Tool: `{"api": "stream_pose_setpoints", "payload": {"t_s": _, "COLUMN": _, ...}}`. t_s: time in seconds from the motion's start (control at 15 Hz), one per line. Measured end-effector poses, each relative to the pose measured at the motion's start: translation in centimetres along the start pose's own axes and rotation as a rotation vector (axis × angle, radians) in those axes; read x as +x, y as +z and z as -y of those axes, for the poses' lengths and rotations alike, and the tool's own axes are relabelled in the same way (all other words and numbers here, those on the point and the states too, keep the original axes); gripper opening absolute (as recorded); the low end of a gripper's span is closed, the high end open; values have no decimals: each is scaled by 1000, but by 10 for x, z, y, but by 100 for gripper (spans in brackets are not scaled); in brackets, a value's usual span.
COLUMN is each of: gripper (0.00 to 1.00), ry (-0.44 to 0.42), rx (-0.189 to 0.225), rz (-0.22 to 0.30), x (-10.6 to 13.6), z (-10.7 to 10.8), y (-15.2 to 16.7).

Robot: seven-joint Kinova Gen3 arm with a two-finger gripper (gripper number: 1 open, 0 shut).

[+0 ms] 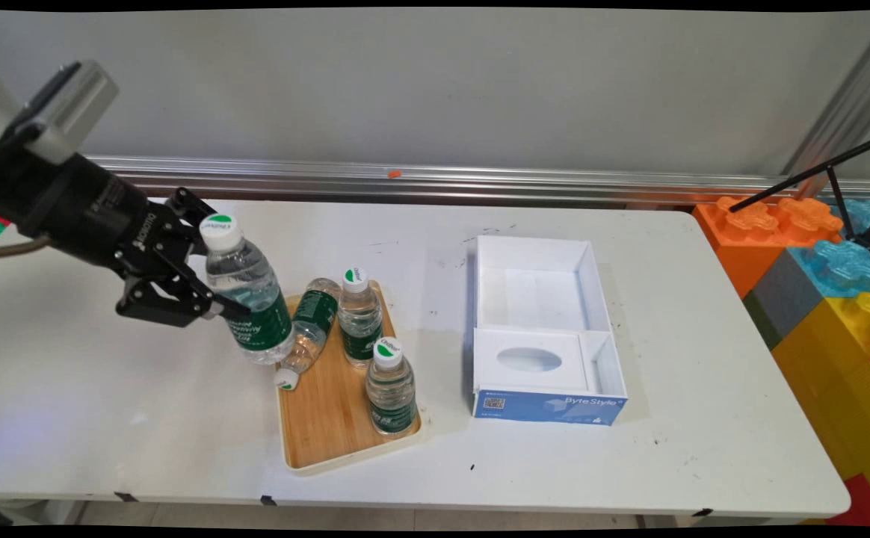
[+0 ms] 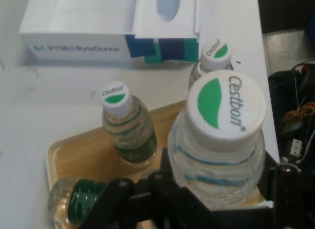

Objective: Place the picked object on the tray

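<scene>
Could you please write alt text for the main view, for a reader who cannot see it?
A black gripper holds a tilted water bottle above the white table, by the left edge of a wooden tray. On the tray, two bottles stand upright and one lies flat. To the right sits an open white box with a blue front.

Wood tray w/ 3 bottles, open white box beside, toy bricks right.

Clear, glossy plastic water bottle with a green printed label and smooth white cap, clamped in the matt black gripper; a light, smooth-grained wooden tray with pale rim; a white cardboard box, matt, on the scuffed white table.
</scene>
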Motion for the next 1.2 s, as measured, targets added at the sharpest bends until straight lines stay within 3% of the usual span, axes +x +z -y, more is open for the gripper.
{"api": "stream_pose_setpoints", "payload": {"t_s": 0.33, "gripper": 0, "ry": 123, "rx": -17, "rz": -39, "x": -14, "z": 9, "y": 24}}
{"api": "stream_pose_setpoints", "payload": {"t_s": 0.87, "gripper": 0, "ry": 272, "rx": -157, "rz": -37, "x": -50, "z": 25, "y": 107}}
{"api": "stream_pose_setpoints", "payload": {"t_s": 1.2, "gripper": 0, "ry": 323, "rx": -206, "rz": -32, "x": -63, "z": 33, "y": 146}}
